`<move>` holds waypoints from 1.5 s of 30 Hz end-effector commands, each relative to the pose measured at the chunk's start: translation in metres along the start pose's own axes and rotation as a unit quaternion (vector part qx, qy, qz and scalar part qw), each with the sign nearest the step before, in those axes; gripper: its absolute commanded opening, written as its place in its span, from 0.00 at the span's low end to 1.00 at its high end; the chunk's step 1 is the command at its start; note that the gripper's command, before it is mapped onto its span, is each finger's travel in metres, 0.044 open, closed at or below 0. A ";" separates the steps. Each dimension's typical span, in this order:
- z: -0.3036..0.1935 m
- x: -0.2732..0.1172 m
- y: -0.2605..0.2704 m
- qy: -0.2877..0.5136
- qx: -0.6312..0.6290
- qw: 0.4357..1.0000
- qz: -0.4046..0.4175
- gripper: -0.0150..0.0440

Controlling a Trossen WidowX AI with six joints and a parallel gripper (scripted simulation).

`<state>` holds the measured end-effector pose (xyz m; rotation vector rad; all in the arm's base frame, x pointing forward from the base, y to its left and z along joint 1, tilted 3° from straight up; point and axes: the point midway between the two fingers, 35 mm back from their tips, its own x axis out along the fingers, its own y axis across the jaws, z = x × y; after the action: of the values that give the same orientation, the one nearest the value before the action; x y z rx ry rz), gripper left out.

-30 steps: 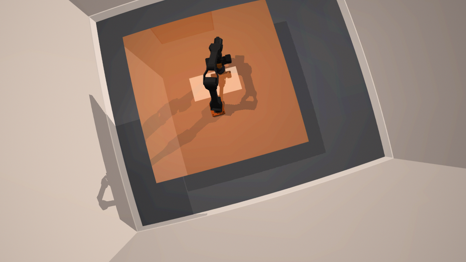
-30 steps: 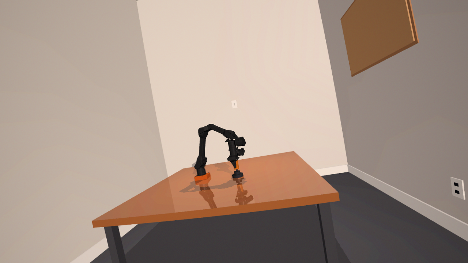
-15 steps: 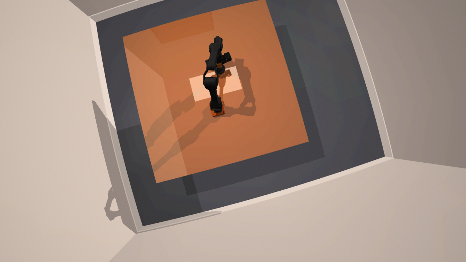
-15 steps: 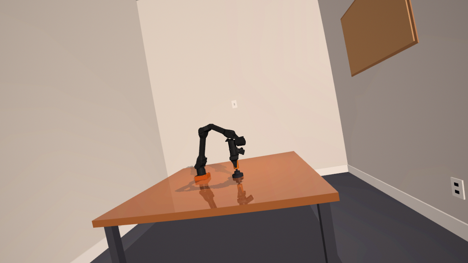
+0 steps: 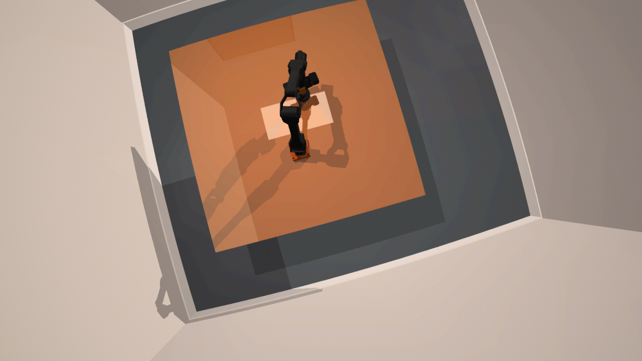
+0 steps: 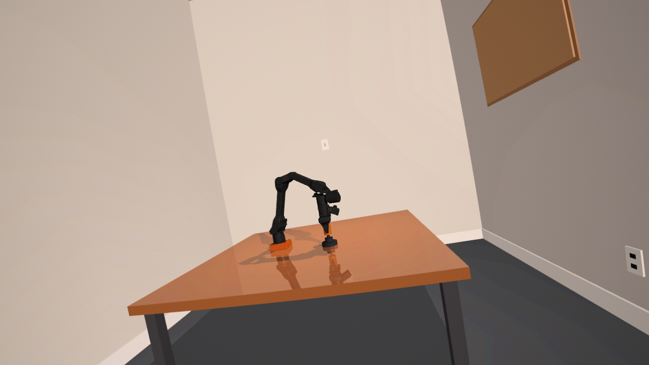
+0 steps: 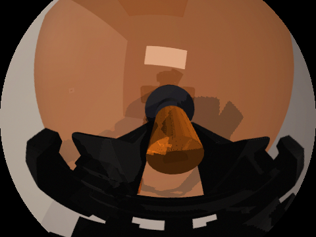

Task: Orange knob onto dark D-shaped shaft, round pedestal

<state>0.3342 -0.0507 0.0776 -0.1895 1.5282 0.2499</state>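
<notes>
Table (image 5: 359,170) (image 6: 294,291) (image 7: 92,66): smooth, glossy top; mirror-like reflections visible from here. Knob (image 6: 329,229) (image 7: 174,145): orange, plastic-looking, faint sheen, fine streaks along side. Pedestal (image 5: 304,97) (image 6: 329,244) (image 7: 169,92): dark, smooth, low-sheen. Gripper (image 6: 326,230) (image 7: 171,125): black, matt, plastic-looking. Walls (image 5: 67,134) (image 6: 340,81): smooth, matt, paint-like.

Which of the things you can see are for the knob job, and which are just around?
For the job:
- orange knob, between the gripper's jaws
- round pedestal, with its dark shaft
- robot arm
- table, bearing the pedestal

Just around:
- brown wall panel
- wall switch
- wall outlet
</notes>
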 end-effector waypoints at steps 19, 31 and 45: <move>-0.001 -0.003 0.000 0.000 -0.002 1.000 0.000 0.25; 0.003 -0.003 -0.001 0.000 -0.106 0.994 0.000 0.25; 0.001 0.000 0.000 0.000 -0.106 0.994 0.000 0.25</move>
<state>0.3358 -0.0509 0.0783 -0.3548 1.5018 0.4106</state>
